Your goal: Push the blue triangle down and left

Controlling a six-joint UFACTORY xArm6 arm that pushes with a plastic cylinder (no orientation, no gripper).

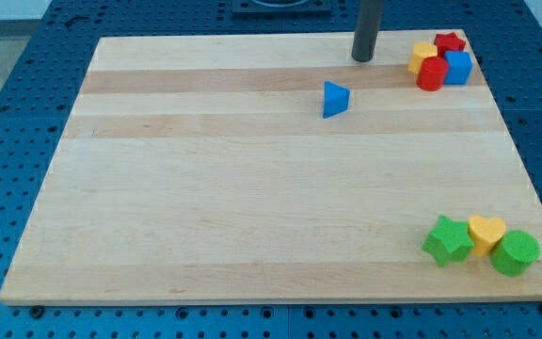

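The blue triangle [336, 99] sits alone on the wooden desk [252, 207], above centre and toward the view's right; my tip [362, 59] stands at about one o'clock from it, near but apart. There are no jaws here, only the dark rod. At the far top right a yellow block [422, 55], a red star [450, 41], a red block [431, 74] and a blue cube [457, 67] huddle together; at the bottom right a green star [448, 241], a yellow heart [486, 232] and a green cylinder [515, 252] touch in a row.
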